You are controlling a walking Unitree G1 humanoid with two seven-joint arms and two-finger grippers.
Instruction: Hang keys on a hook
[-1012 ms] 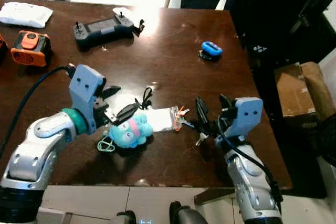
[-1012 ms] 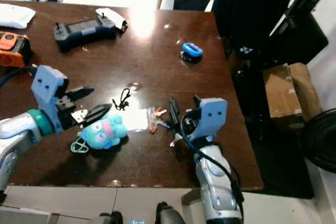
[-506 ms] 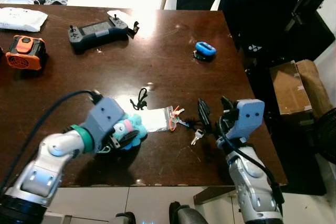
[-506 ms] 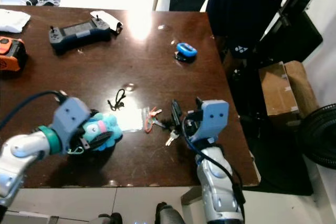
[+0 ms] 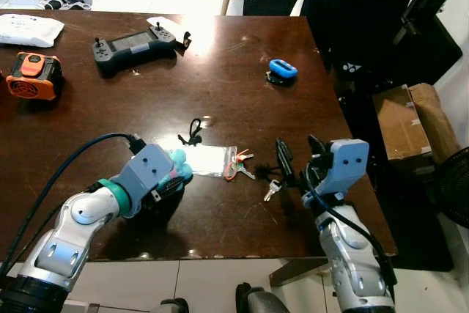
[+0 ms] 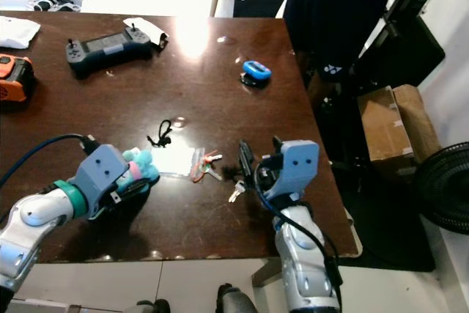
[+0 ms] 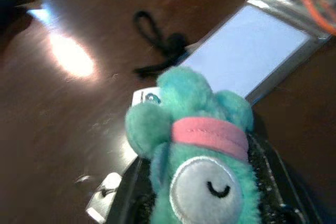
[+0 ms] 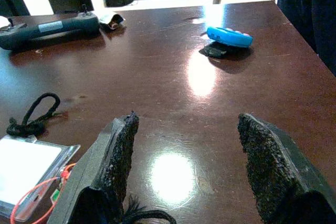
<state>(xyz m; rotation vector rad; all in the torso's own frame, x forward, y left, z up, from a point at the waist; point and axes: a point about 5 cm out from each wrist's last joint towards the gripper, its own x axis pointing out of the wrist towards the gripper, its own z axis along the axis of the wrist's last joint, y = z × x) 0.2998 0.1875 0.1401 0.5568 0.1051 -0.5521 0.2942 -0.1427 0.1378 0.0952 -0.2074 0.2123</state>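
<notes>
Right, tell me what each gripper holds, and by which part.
Left gripper: shut on the teal plush toy with pink headband, gripped around its body. Right gripper: open, holding nothing.

Dark wooden table (image 5: 242, 49): black handheld controller (image 5: 135, 37) at far side, orange device (image 5: 31, 75) on left, blue oval gadget (image 5: 283, 69) toward right. Cardboard box (image 5: 401, 121) on floor beside table.

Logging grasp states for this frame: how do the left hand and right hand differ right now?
Load: the left hand has its fingers round the teal plush toy; the right hand holds nothing.
Fingers: the right hand's are spread wide apart over bare table; the left's are closed on the toy.
Place: the left sits by the clear card pouch, the right near the key at the table's right edge.
Shared: both low over the table.
</notes>
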